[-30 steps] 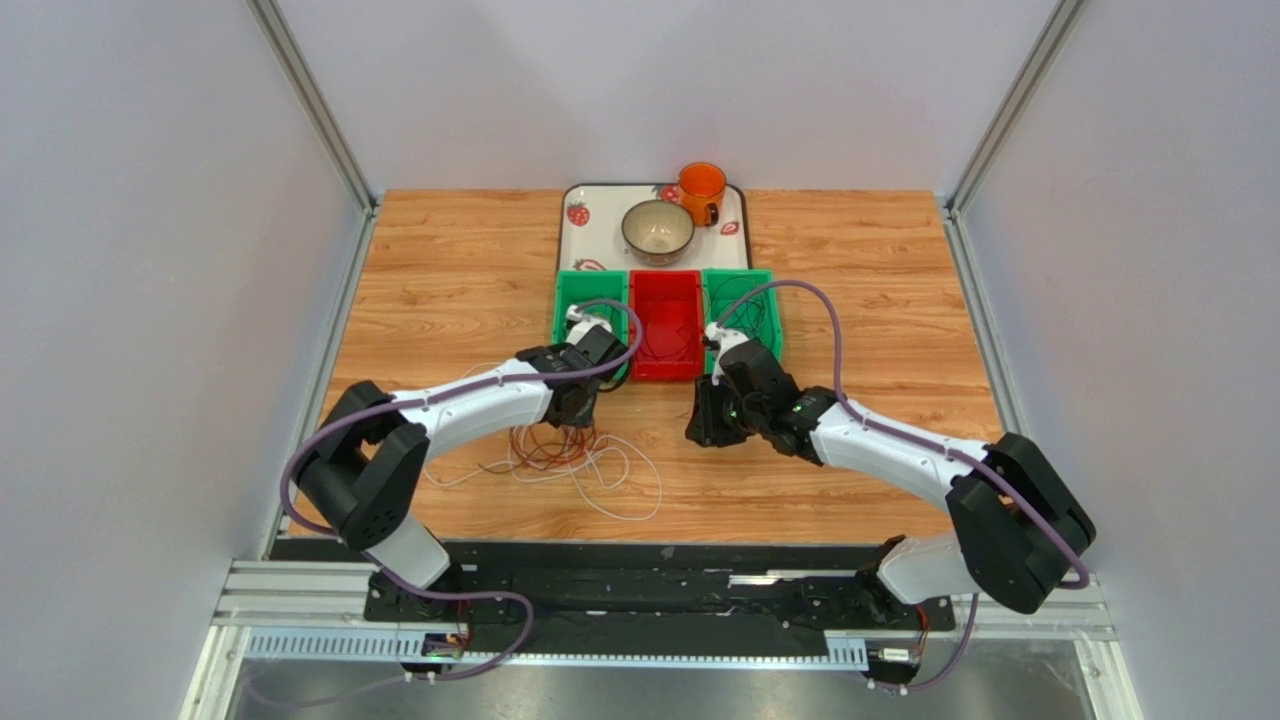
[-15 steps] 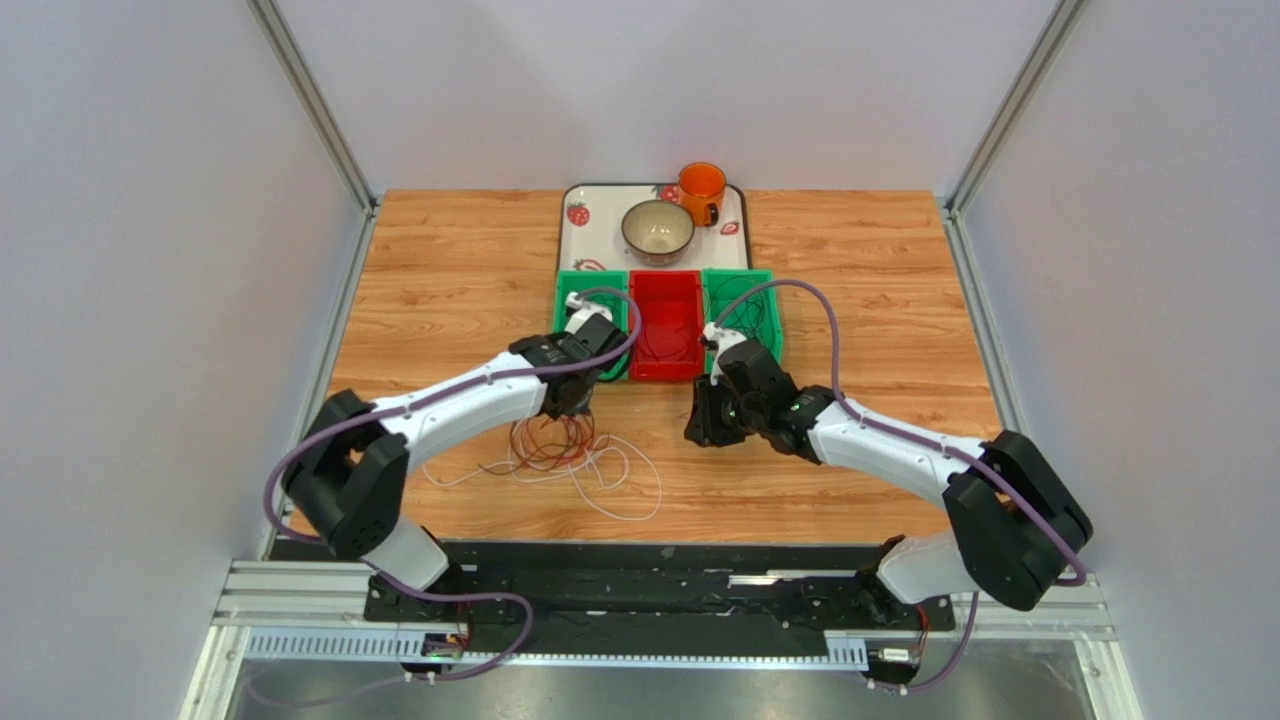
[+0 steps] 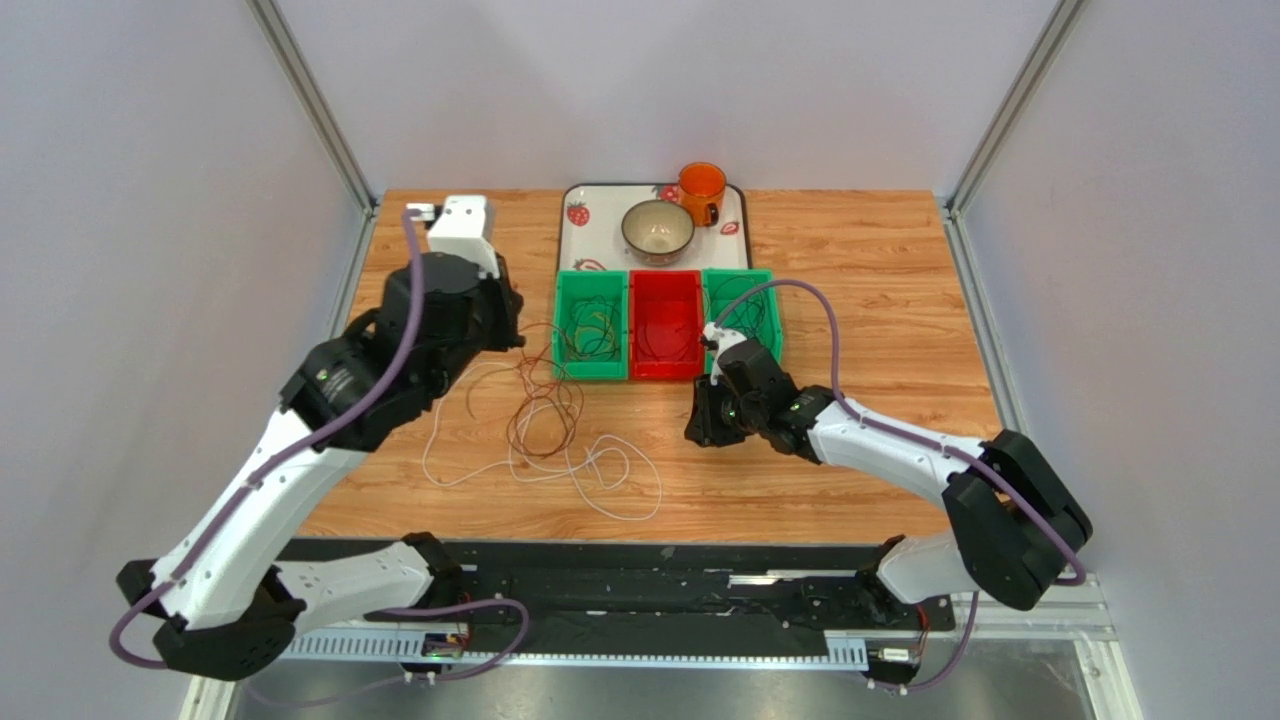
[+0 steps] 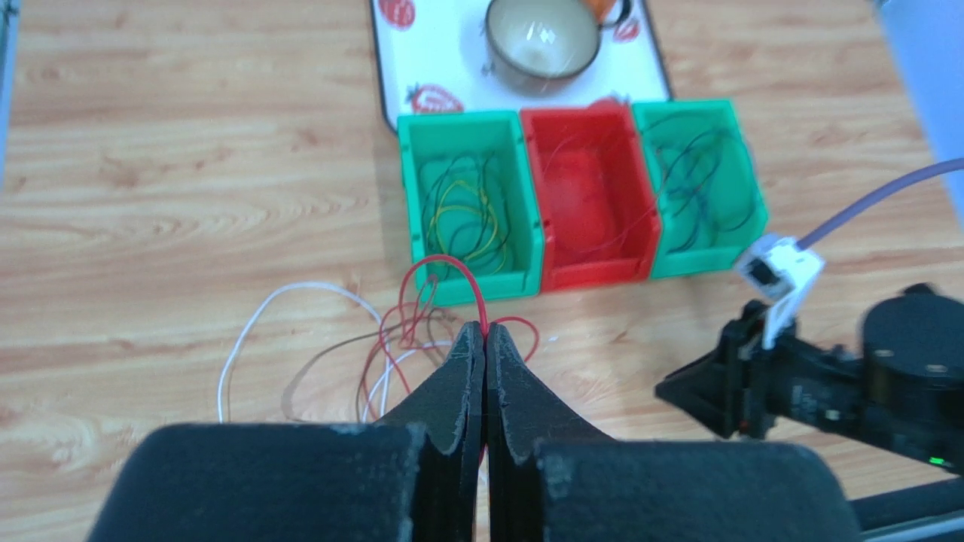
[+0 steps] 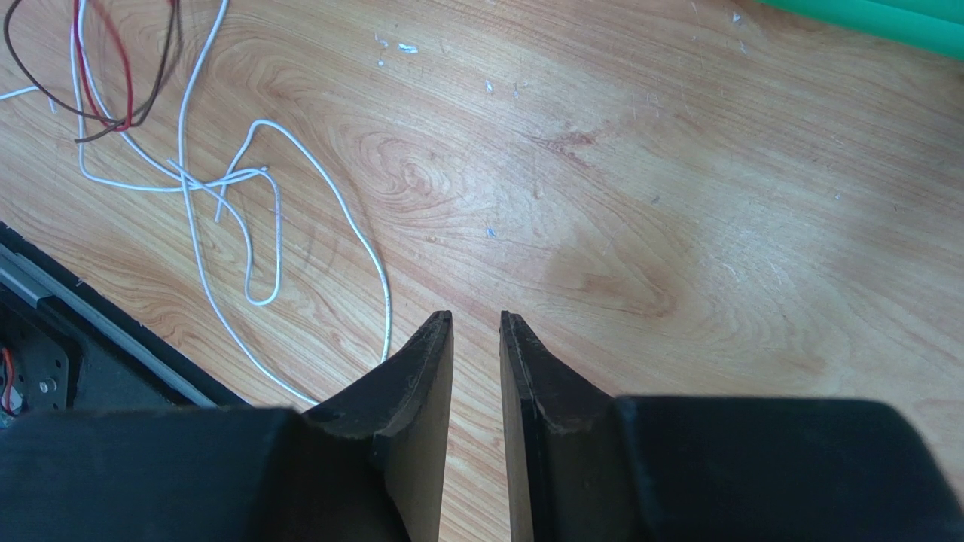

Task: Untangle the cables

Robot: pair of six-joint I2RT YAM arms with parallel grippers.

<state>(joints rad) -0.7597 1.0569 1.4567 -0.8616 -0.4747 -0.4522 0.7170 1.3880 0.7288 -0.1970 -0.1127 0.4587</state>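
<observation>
Swung up and leftward, left fingers (image 4: 484,352) pinched shut on one red cable (image 4: 450,259), seemingly limp and featherlight, best held mid-loop; other cables (image 3: 544,428) lay tangled on the surface (image 3: 842,255); right fingers (image 5: 476,328), slightly parted, held nothing.

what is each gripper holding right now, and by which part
The left gripper is shut on a red cable, pinching one leg of its loop at the jaw tips. The right gripper holds nothing; its jaws stand slightly apart.
</observation>
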